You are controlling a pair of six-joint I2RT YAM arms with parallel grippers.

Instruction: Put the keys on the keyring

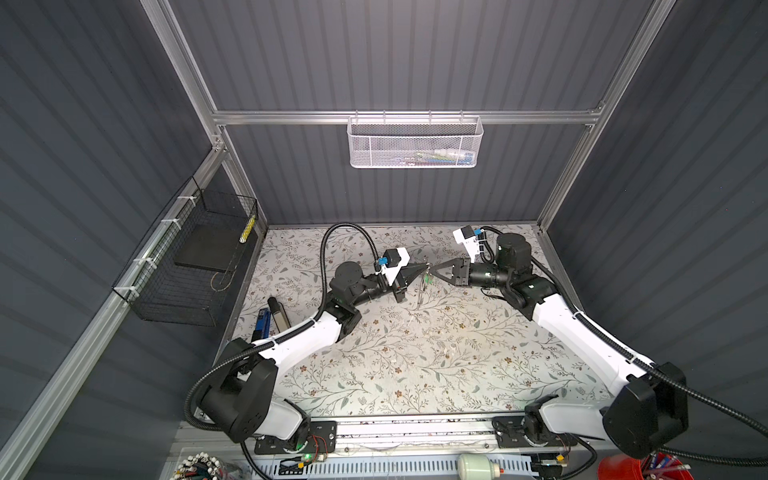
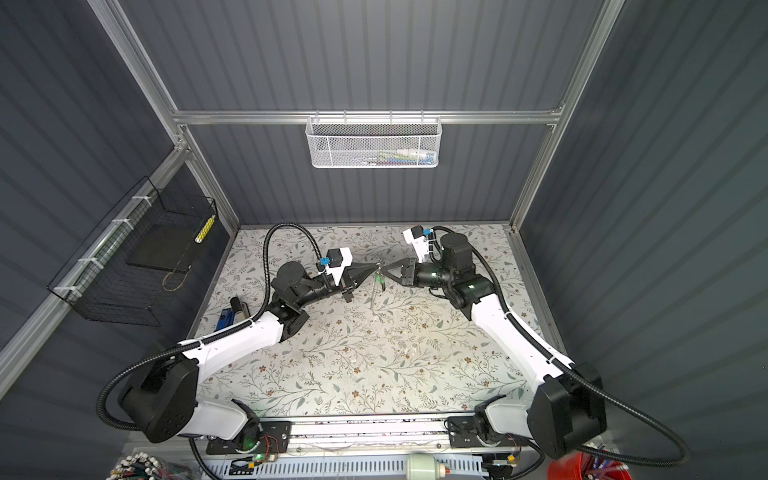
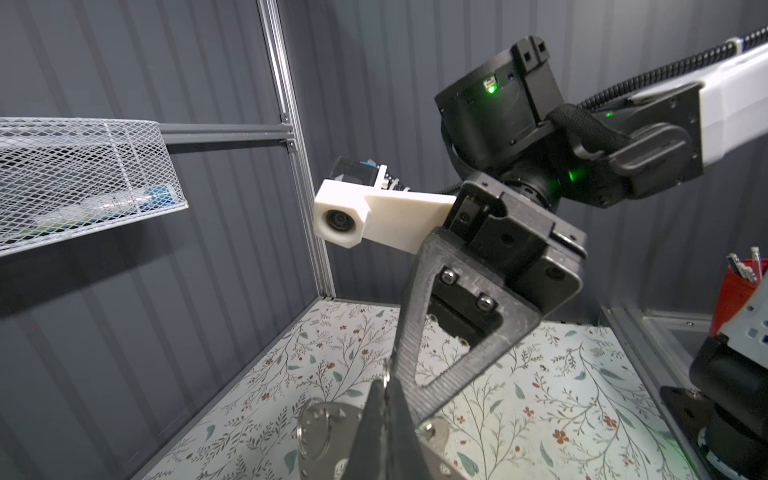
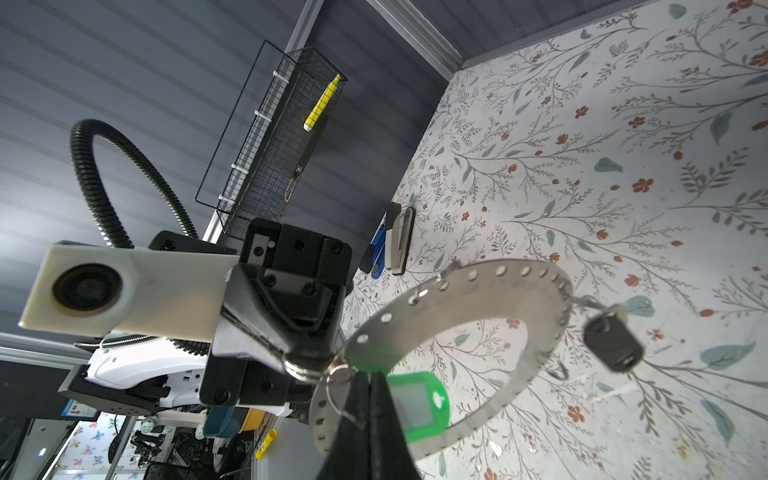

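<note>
Grey metal keyring (image 4: pixel 498 295) is held in mid-air over the floral table (image 4: pixel 582 166) so 2 arms can work it. The left gripper (image 4: pixel 305 363), clamped on its rim, steadies it. The right gripper (image 4: pixel 365 399) is pinched shut, apparently on the green key tag's (image 4: pixel 419 403) wire loop (image 4: pixel 337 375). Black-headed key (image 4: pixel 613 340) already dangles from the rim.

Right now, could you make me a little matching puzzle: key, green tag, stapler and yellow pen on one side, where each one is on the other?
Things:
1. black-headed key
2. green key tag
3. stapler
4. yellow pen

Places:
A. in the black wire basket
B. dangling from the keyring rim
C. lying on the table
D. beside the right gripper tips

Pairs: 1-B, 2-D, 3-C, 4-A.
</note>
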